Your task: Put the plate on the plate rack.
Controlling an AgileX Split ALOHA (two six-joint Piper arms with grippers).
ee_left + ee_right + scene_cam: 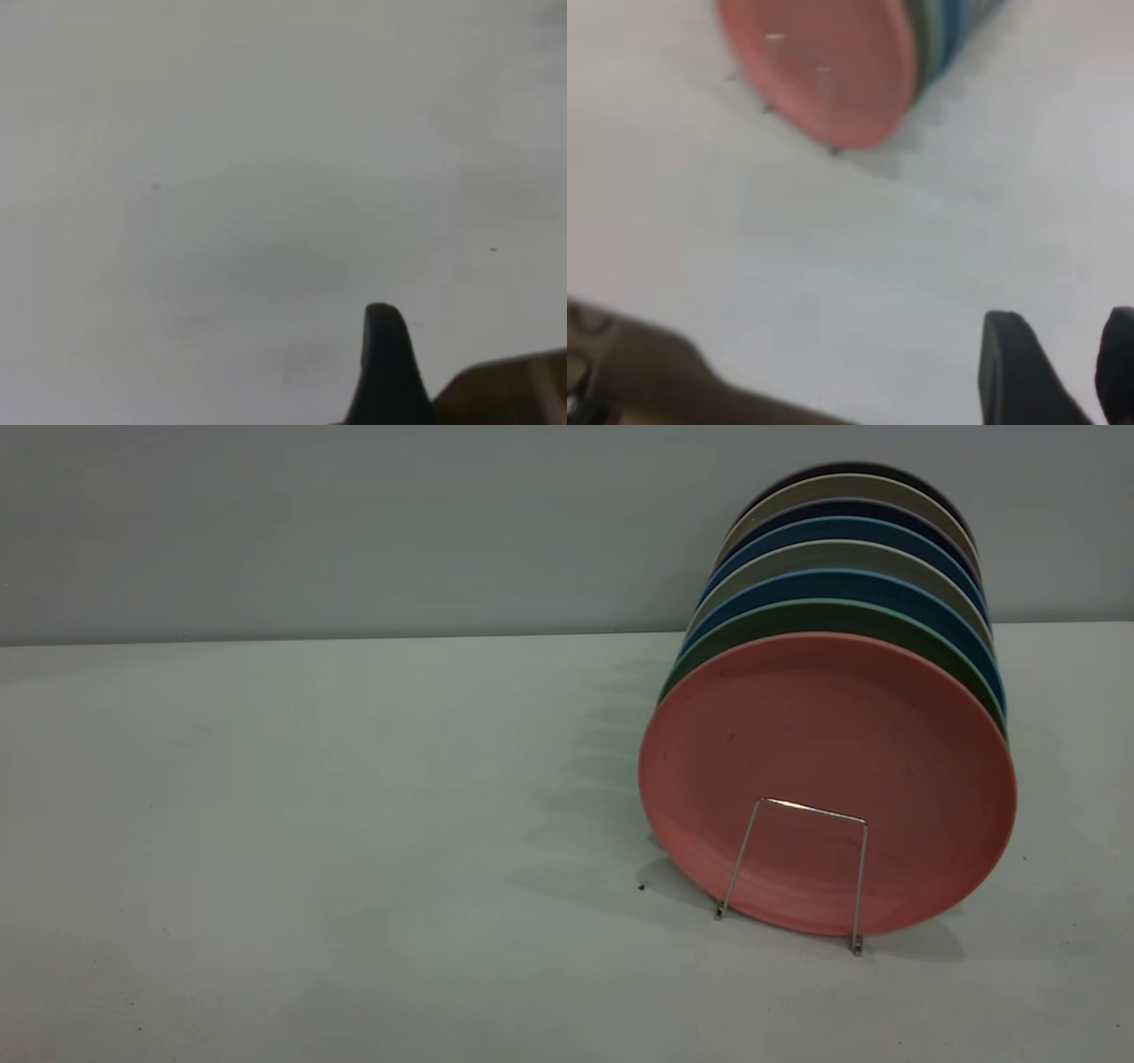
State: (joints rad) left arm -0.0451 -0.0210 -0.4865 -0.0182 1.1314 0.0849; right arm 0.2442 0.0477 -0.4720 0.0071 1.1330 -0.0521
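In the exterior view, the plate [827, 784] stands on edge at the right of the frame, its salmon-pink face turned toward the camera, at the front of a row of upright plates. Right behind it comes a green plate [824, 614], then blue plates [846, 583] alternating with grey plates [842, 552], the row receding toward the upper right against the pale wall [354, 522]. The plate rack [795, 872] shows only as one thin wire loop, upright in front of the pink plate's lower half, its two feet on the table [310, 824]; the loop is far lower than the plates. A soft shadow falls on the table to the left of the row. No arm appears in this view. In the left wrist view, a single dark fingertip [383, 359] of the left gripper rises from the bottom edge right of centre, over bare table [221, 177]; whether that gripper is open or closed cannot be told, and it holds nothing that is visible. In the right wrist view, the right gripper [1063, 372] sits in the lower right corner, two dark fingers with a gap between them and nothing in it, well apart from the plate [824, 66], which stands at the top of the frame with the other plates stacked behind it.
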